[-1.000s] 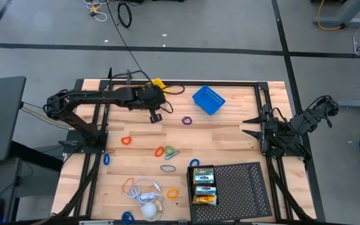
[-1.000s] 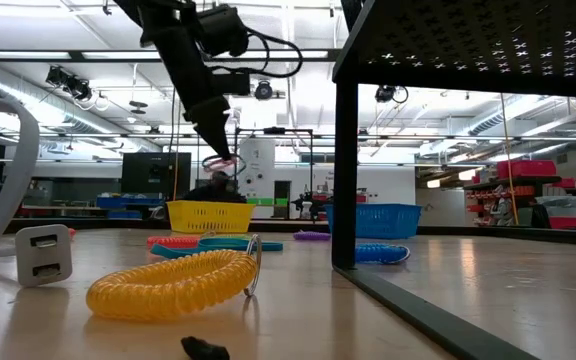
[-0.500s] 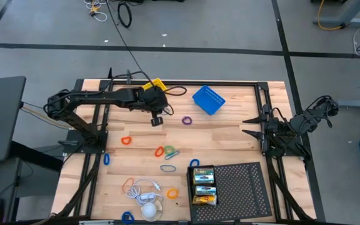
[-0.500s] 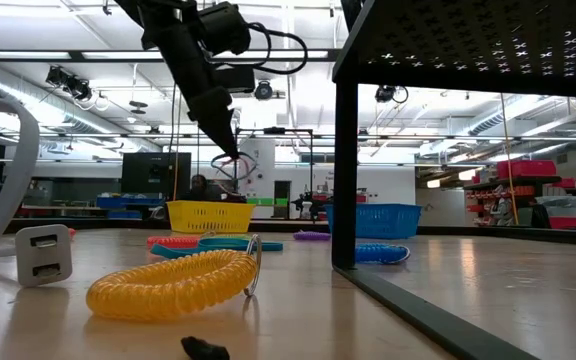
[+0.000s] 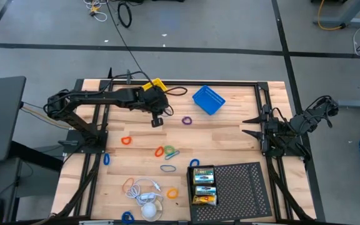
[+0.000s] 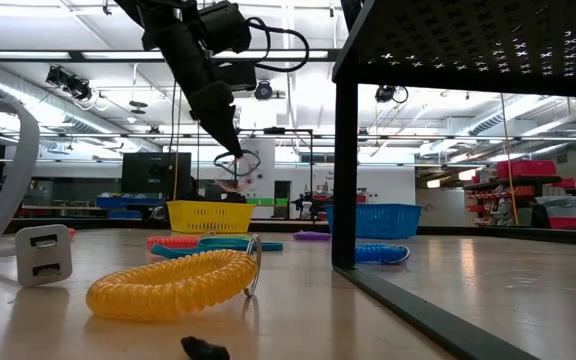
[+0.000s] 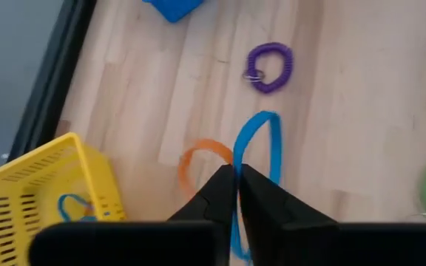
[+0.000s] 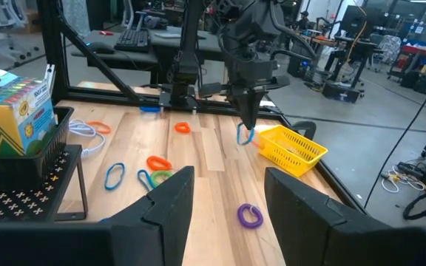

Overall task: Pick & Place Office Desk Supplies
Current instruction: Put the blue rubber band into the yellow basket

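along the near edge of the table [image 5: 230, 134], a white cable with a round plug [image 5: 147, 201] lying beside an orange loop [image 5: 173, 194] and a dark blue loop [image 5: 127, 217]. just right of these, the black perforated tray [image 5: 239, 187] carrying three yellow-and-green crayon boxes [image 5: 204, 185] stacked along its left side. close up at table height, a yellow coiled band [image 6: 173, 283] and a white charger block [image 6: 44, 254].

farther in, mid-table, a cluster of loops: a blue one [image 5: 168, 168], an orange and green pair [image 5: 164, 150] with a light blue clip [image 5: 172, 154] touching them, another blue band [image 5: 194, 163] by the tray's far left corner, an orange loop [image 5: 126, 140] to the left, a blue one [image 5: 106, 159] near the left arm's frame.

above the far-centre of the table, left end effector [image 5: 157, 121] hanging clear of the wood, fingers pinched nearly together on a thin blue loop [image 7: 256, 164], loop dangling below the tips, just right of the yellow basket [image 5: 154, 85]. hanging with it, an orange band [image 7: 199, 159]; on the wood, a purple coiled band [image 5: 187, 120] a little to the right. inside the yellow basket, another blue loop [image 7: 72, 207].

at the far edge, a blue basket [image 5: 208, 100], tilted.

on the right side, right end effector [image 5: 250, 125] parked well apart from the supplies, fingers part open, gripping nothing.
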Controlling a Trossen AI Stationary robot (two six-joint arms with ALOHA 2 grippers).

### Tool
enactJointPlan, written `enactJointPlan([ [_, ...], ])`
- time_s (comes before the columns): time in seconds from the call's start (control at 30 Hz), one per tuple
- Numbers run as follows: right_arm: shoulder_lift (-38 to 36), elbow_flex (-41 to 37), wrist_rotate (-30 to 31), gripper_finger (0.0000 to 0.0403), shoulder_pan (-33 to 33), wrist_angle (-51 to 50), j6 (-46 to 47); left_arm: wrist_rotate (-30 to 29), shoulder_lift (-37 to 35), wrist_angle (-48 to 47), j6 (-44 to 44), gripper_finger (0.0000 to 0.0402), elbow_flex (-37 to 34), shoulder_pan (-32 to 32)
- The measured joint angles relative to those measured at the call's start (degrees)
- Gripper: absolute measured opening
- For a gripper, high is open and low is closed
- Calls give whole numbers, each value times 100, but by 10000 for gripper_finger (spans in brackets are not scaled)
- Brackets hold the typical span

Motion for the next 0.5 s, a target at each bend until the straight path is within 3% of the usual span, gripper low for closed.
enactJointPlan([
  [0.27,0,0,0,176,-2,0,-17,44,0,18,-20,73,0,4],
  [0.5,0,-1,0,176,-1,-2,-13,197,0,-83,83,9,0,4],
])
